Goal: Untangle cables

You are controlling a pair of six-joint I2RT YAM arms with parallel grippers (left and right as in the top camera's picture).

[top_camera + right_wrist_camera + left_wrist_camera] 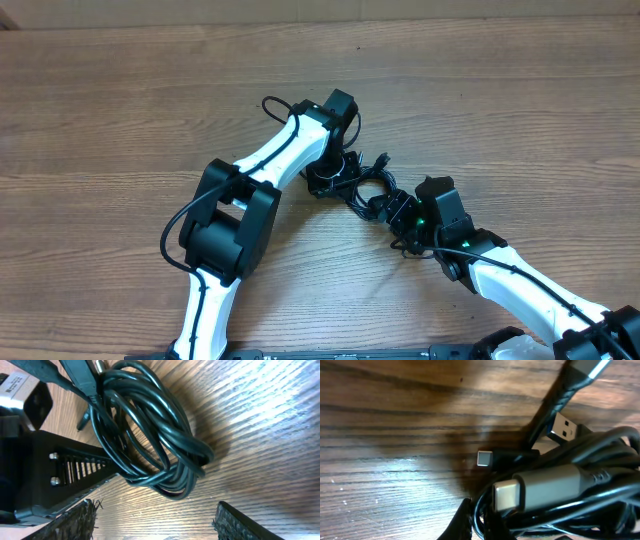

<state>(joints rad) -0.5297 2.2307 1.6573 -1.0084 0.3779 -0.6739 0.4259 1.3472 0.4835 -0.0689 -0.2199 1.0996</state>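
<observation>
The cables lie in one black knot on the wooden table between my two arms. In the left wrist view the cables fill the right side, showing a silvery flat plug, a small plug and a USB plug. My left gripper is shut, with a thin black strand pinched between its fingertips. It sits at the knot's left edge. In the right wrist view, a coil of the cables lies ahead of my right gripper. That gripper is open, holds nothing, and is just right of the knot.
Bare wooden table surrounds the knot on all sides. A black ribbed part of the other arm stands close on the left in the right wrist view. A thicker black cord loops off the left arm.
</observation>
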